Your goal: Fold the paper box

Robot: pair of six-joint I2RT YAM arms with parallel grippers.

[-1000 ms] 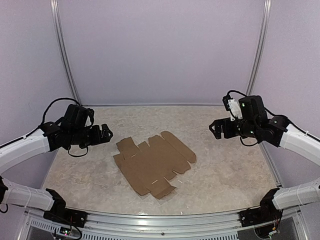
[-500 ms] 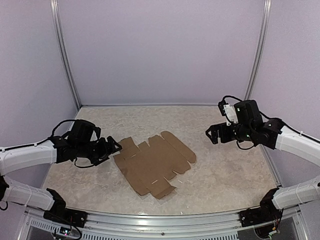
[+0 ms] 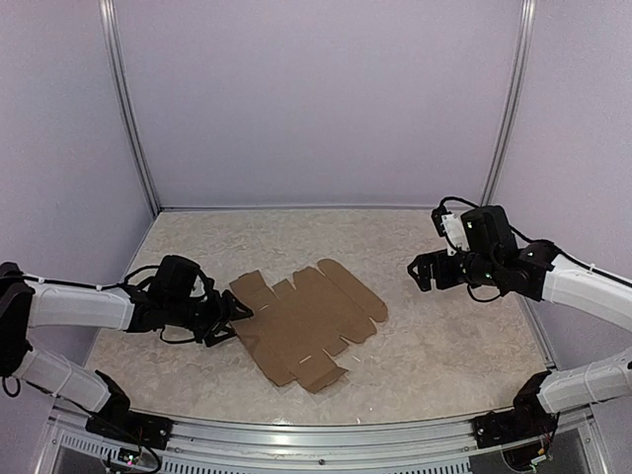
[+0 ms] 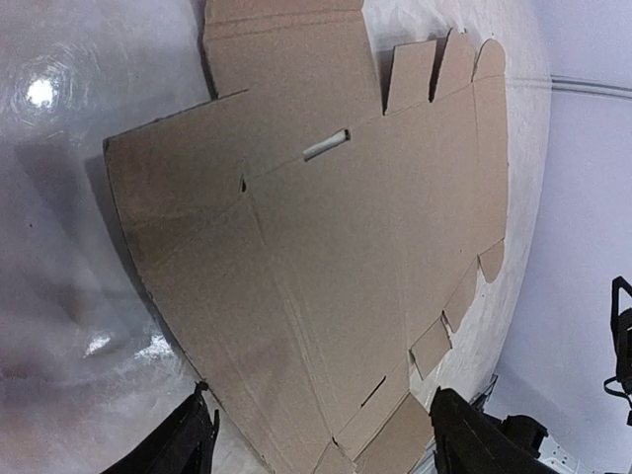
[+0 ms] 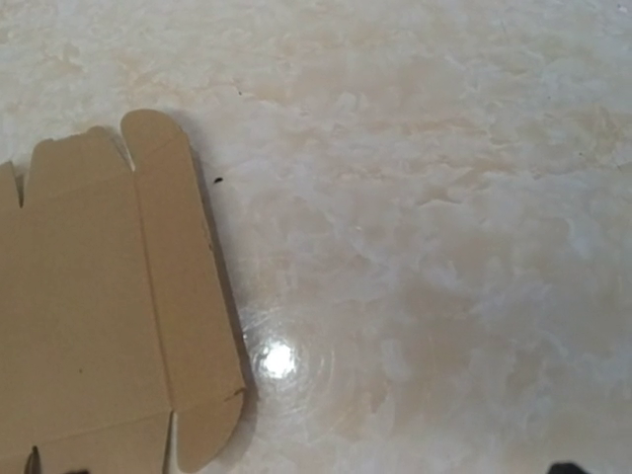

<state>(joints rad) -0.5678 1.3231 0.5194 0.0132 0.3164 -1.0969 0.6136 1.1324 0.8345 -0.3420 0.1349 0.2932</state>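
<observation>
The paper box [image 3: 301, 321] is a flat brown die-cut sheet with flaps and rounded tabs, lying in the middle of the table. My left gripper [image 3: 229, 318] is low at the sheet's left edge, open. In the left wrist view the paper box [image 4: 326, 217] fills the frame, and the left gripper [image 4: 326, 449] has its dark fingertips [image 4: 188, 444] spread wide over the near edge, not pinching it. My right gripper [image 3: 423, 272] hovers open to the right of the sheet. The right wrist view shows the paper box's [image 5: 99, 316] rounded end flap at the left.
The marbled tabletop [image 3: 444, 346] is ringed by pale walls with metal posts [image 3: 128, 118] at the back corners. An aluminium rail [image 3: 316, 434] runs along the near edge between the arm bases.
My left arm has dropped and swung in to the sheet's left edge, its jaws narrowing somewhat. The right gripper has sunk a little. The sheet has not moved.
</observation>
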